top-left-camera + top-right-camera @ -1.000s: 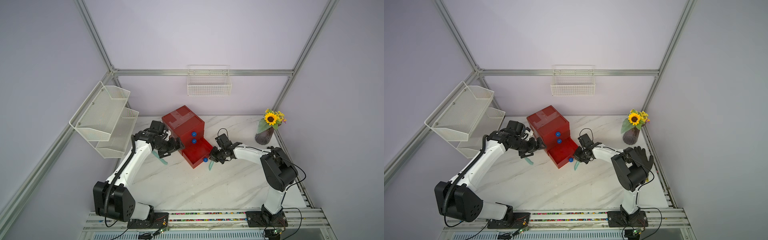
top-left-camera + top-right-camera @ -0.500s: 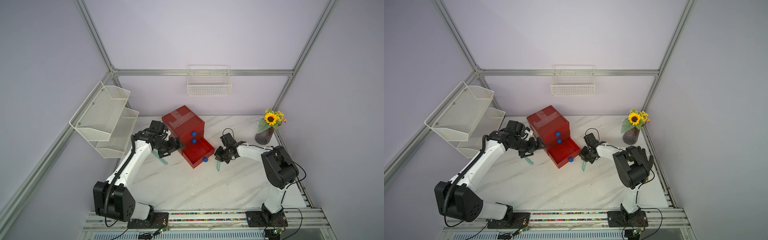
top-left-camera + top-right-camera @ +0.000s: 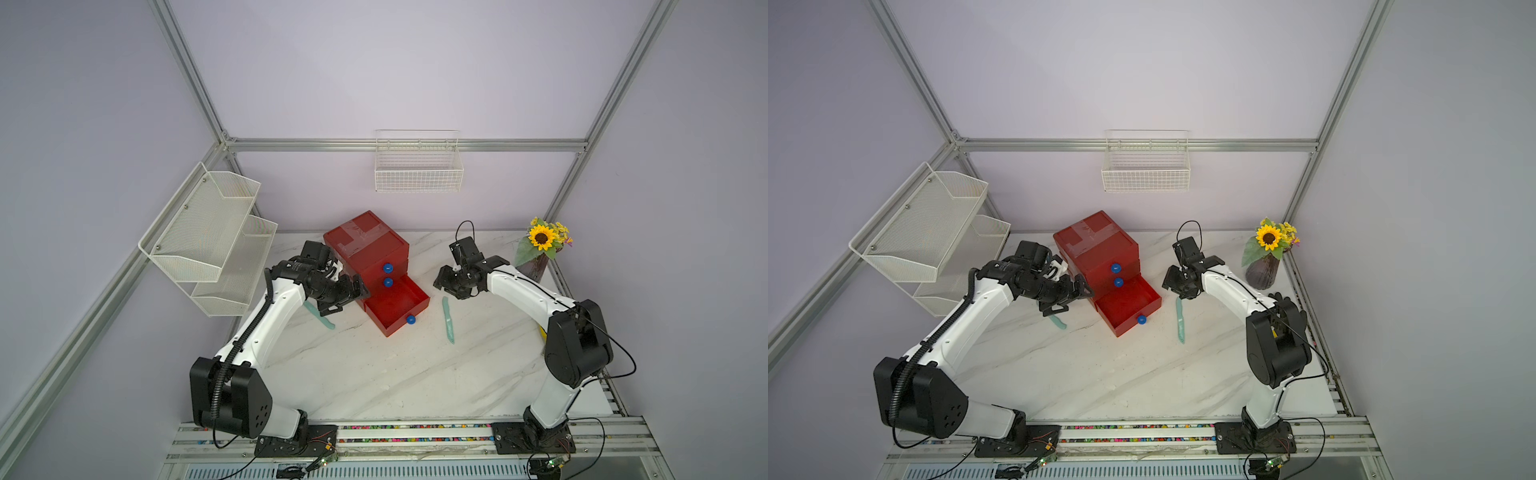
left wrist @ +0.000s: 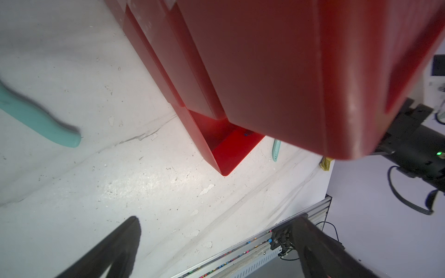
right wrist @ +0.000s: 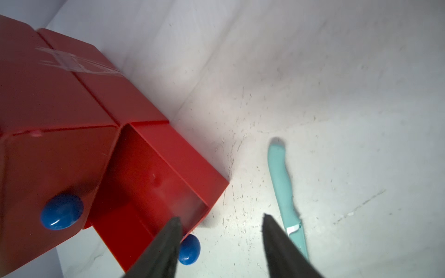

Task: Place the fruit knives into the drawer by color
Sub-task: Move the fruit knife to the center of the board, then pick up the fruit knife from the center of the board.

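The table point(image 3: 374, 374) is mostly bare between the two arms. The cabinet point(image 3: 365, 245) is set near the back, and its bottom drawer point(image 3: 395, 303) is pulled out and seen to be empty. The two upper drawers are shut, and what is inside them cannot be told.

The left gripper point(image 4: 218, 220) is held high beside the cabinet's flank, its jaws spread wide with nothing between them. The right gripper point(image 5: 221, 217) is poised over the gap between the drawer's corner and the right knife point(image 3: 448, 320). Its jaws are parted too and nothing is held.

Only two knives are seen, both teal and both flat on the table. The right knife lies just beside the open drawer. The left knife point(image 3: 320, 318) is on the cabinet's other side, partly hidden under the left arm.

Several slips can be expected from here. The right knife is thin and lies flat, so a shallow pinch may skid off it, or the fingertips may be driven into the table. One right finger hangs close to the drawer wall and its knob point(image 3: 410, 319) — a careless descent could catch either and shove the drawer or the whole cabinet. The knife looks long against the drawer, so it may be left bridging the rim rather than lying inside.
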Available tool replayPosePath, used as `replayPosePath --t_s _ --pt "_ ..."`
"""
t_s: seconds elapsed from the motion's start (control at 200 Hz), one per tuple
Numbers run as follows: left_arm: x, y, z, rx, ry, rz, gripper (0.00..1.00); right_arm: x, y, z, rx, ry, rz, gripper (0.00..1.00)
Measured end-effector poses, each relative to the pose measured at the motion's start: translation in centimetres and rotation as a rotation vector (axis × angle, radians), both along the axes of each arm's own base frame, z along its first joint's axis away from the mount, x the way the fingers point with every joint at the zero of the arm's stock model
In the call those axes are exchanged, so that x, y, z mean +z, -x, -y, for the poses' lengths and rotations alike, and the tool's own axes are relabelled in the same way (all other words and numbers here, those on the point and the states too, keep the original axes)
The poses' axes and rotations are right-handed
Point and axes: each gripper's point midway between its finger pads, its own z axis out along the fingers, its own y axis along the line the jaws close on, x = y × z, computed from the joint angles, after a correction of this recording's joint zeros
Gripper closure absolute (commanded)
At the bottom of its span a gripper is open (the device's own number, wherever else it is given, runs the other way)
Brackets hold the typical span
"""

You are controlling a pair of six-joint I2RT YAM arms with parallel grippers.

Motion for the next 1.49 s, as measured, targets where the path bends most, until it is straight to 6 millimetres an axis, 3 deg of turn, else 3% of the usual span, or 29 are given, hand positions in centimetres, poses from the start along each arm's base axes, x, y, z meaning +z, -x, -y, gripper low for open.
replayPosePath --t_s 0.1,0.275,0.39,0.69,0.98,1.125,1.495 --pt "0.0 0.0 0.1 -0.001 0.003 0.000 0.00 -0.9 0.0 0.5 0.072 0.100 -0.017 0.22" --pt "-0.6 -0.3 0.2 -0.002 0.003 -0.014 0.00 -8.0 2.8 1.7 0.171 0.249 -0.209 0.26" --pt "-0.8 -0.4 0.2 -0.002 0.002 -0.021 0.00 -10.2 4.2 2.2 0.203 0.285 -0.282 0.32" --pt "-0.8 -0.7 0.2 -0.001 0.004 -0.011 0.00 -11.3 4.1 2.2 0.254 0.314 -0.292 0.45" --pt "-0.8 -0.9 0.3 -0.001 0.006 -0.003 0.00 -11.5 3.5 2.4 0.273 0.357 -0.286 0.70" --pt "-0.8 -0.9 0.3 -0.001 0.007 -0.001 0.00 -11.5 3.7 1.9 0.290 0.368 -0.281 0.90" --pt "-1.4 -1.3 0.4 -0.002 0.008 -0.014 0.00 -11.4 3.7 1.8 0.274 0.380 -0.275 0.95"
